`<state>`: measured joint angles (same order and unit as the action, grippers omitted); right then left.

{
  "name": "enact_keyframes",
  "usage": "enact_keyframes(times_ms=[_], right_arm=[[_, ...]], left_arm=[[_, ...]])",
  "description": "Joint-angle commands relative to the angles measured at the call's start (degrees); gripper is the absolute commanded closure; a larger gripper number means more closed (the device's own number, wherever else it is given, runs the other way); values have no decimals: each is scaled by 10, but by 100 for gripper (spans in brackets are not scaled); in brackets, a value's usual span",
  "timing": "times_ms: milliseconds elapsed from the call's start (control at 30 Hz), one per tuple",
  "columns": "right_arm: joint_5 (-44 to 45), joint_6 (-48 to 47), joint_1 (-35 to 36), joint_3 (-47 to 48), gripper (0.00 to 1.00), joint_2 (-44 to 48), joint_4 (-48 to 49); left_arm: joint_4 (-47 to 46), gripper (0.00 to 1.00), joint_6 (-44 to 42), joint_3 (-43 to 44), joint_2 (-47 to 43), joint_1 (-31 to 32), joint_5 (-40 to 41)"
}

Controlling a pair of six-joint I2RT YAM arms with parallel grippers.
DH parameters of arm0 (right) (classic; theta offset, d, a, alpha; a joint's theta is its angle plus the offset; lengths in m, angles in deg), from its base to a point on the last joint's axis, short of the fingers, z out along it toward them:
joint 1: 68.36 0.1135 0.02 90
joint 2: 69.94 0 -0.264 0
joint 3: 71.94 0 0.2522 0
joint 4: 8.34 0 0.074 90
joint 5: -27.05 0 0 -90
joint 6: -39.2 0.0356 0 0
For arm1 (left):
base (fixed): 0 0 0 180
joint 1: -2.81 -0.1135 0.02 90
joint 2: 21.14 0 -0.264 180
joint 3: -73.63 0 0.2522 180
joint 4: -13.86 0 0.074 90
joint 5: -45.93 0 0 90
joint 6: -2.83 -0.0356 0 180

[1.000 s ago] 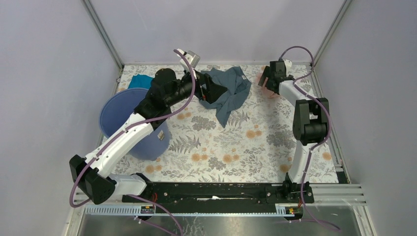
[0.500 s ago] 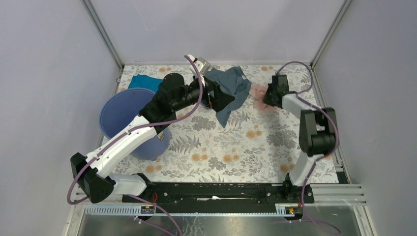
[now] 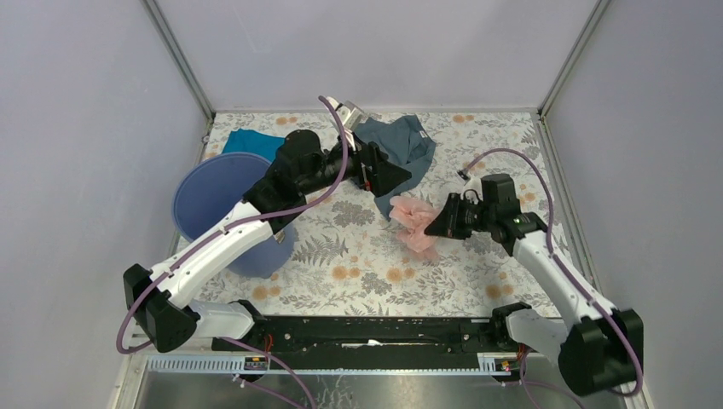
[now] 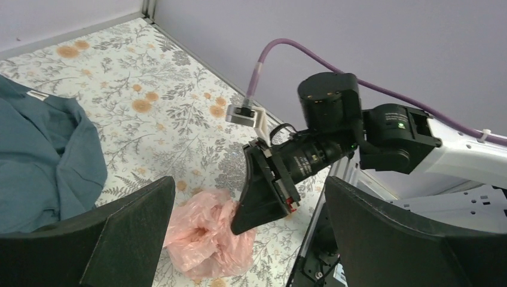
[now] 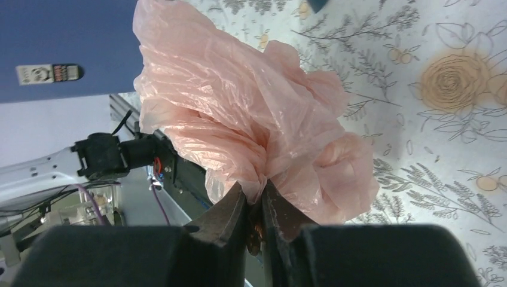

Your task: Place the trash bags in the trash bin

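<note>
The trash bag (image 3: 413, 220), one thin, translucent pale pink plastic film bag, hangs crumpled off the tip of the right tool (image 3: 430, 228), which is clenched on a small pinch of its film. In the right wrist view the two fingers stand almost together with a fold of pink trapped between them, and the rest billows out ahead of the tool.

Below both tools lies the flower-printed worktop (image 3: 477, 264). The trash bin (image 3: 203, 204), a round blue-violet plastic bucket, stands well apart from the right tool, on its left side and past the left arm. A grey-blue cloth garment (image 3: 413, 145) lies beyond the left tool (image 3: 399, 176), and a smaller teal cloth (image 3: 247, 141) sits farther off, on the far side of the bin. The left tool is released, its fingers spread wide. It points toward the bag, near it but not touching.

The bag's lower folds are close to the worktop; whether they rest on it I cannot tell.

By its look, the film is very light, limp and slippery. It should trail and flutter during a carry, and a thin pinch could slide out. The bunched middle looks like a safer hold than a single edge. Since the bag is narrower than the bin, it should fit inside the rim.
</note>
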<state>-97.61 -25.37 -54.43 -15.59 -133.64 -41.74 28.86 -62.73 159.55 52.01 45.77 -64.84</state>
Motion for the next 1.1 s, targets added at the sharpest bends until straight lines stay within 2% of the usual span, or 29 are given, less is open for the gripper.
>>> enact_keyframes(times_ms=[0, 133, 200, 300, 433, 533, 667, 767, 800, 900, 1067], right_arm=[[-67, 38, 2, -23, 81, 66, 20], [-120, 58, 2, 2, 80, 65, 44], [-145, 46, 2, 18, 80, 64, 44], [-154, 32, 2, 28, 83, 69, 46], [-152, -33, 2, 53, 85, 83, 1], [-148, -44, 2, 42, 87, 106, 14], [-160, 7, 2, -15, 88, 149, 109], [-175, 47, 2, -48, 87, 170, 171], [-181, 52, 2, -54, 87, 173, 181], [-194, 49, 2, -63, 86, 173, 192], [-185, 24, 2, -50, 86, 144, 162]], left_arm=[[-36, 1, 16, 0, -6, 18, -12], [26, 1, -57, 20, 14, 64, 64], [61, 1, -62, 32, 30, 71, 76], [82, 1, -49, 23, 43, 71, 56], [77, 1, -66, -17, 36, 72, 36], [87, 1, -71, -3, 42, 69, 30], [108, 1, -74, 2, 55, 68, 41], [116, 3, -77, 16, 79, 67, -6], [115, 9, -76, 16, 85, 67, -20], [129, 39, -75, 28, 101, 67, -31], [152, 87, -94, 37, 95, 67, 9]])
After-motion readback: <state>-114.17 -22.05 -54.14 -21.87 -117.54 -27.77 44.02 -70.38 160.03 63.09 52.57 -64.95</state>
